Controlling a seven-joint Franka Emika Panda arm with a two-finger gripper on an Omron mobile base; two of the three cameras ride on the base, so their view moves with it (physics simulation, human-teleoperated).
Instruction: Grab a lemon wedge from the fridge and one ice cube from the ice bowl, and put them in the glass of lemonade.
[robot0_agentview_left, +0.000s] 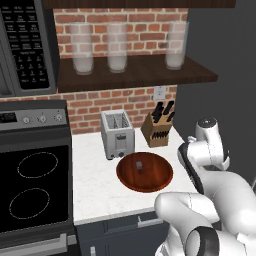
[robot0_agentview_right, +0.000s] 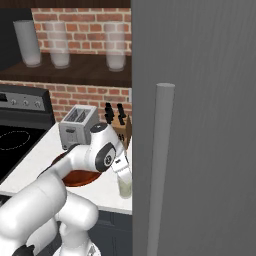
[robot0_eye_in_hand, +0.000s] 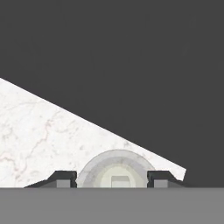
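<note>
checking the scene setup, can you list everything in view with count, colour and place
tall glasses: three, frosted, on the dark shelf
toaster: one, silver, at the counter's back
knife block: one, wooden, right of the toaster
ice bowl: one, reddish-brown, in front of the toaster
ice cubes: two, one grey in the bowl, one in the glass of lemonade
glass of lemonade: one, pale yellow-green, beside the fridge
fridge: one, dark grey, doors shut
stove: one, black, left
gripper: one, jaws open astride the glass
</note>
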